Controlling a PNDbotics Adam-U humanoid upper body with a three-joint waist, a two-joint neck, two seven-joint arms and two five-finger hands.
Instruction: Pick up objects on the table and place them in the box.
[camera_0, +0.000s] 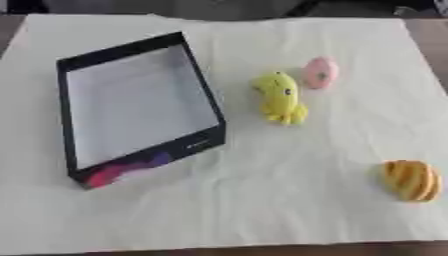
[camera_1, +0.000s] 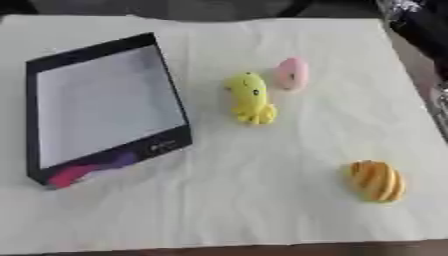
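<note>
A black box (camera_0: 200, 76) with a pale inside and a pink and purple print on its front wall stands open at the left of the table. To its right lies a yellow soft toy (camera_0: 280, 97), with a small pink toy (camera_0: 320, 73) close behind it. An orange striped, rounded object (camera_0: 411, 180) lies near the right front. The box holds nothing that I can see. A dark, silver-tipped part of my right arm (camera_1: 422, 25) shows in the upper right corner of the right eye view, well away from the toys. Neither hand shows.
A cream cloth (camera_0: 262, 200) with light wrinkles covers the table. Its front edge (camera_0: 262, 248) runs along the bottom of the view, with brown table beyond it. Dark shapes lie past the far edge.
</note>
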